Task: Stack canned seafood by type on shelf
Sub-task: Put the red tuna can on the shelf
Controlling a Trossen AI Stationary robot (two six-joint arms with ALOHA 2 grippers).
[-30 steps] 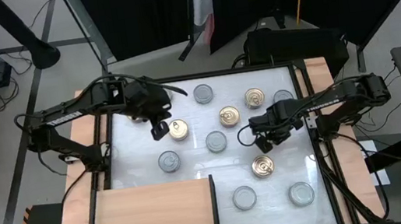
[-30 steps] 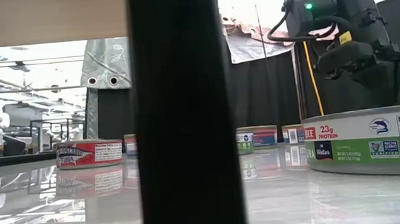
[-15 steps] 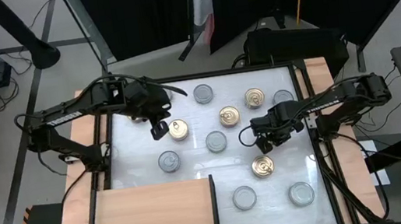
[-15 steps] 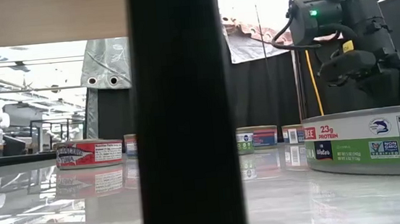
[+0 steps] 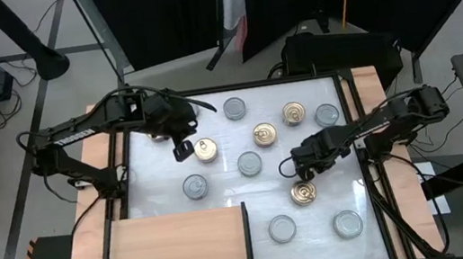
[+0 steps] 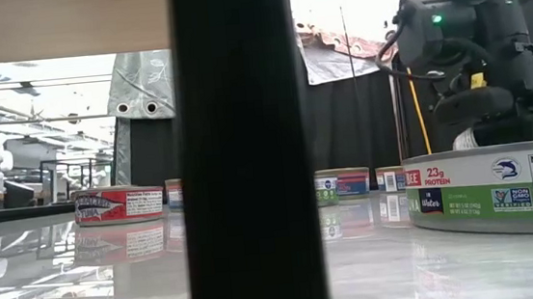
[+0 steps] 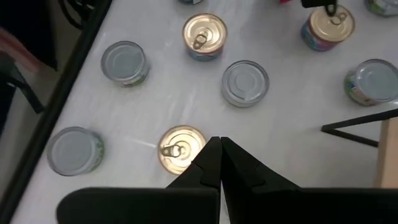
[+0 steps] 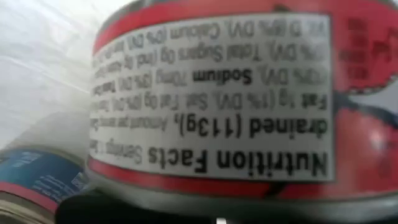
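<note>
Canned seafood: twelve flat round tins in sight on the white tabletop (image 5: 222, 190), two of them partly hidden under the left arm, all loose, none on the shelf. Gold pull-tab lids: one near the left arm (image 5: 206, 149), two toward the far side (image 5: 265, 134) (image 5: 295, 113), one toward the near right (image 5: 304, 193). Silver lids: far middle (image 5: 235, 108), far right (image 5: 328, 115), centre (image 5: 250, 163), left of centre (image 5: 195, 186), and two along the near edge (image 5: 283, 228) (image 5: 348, 223). A red-labelled tin (image 8: 217, 106) fills the right wrist view, very close, with a blue-labelled tin (image 8: 37, 180) just beside it. Shelf (image 5: 175, 246): light-brown board at the near left corner, dark upright edge on its right side, bare. Right gripper (image 5: 303, 172): low over the table, just beyond the near-right gold tin, fingers closed, holding nothing. Left gripper (image 5: 182, 149): just beside the left gold tin, fingers pressed together, empty.
</note>
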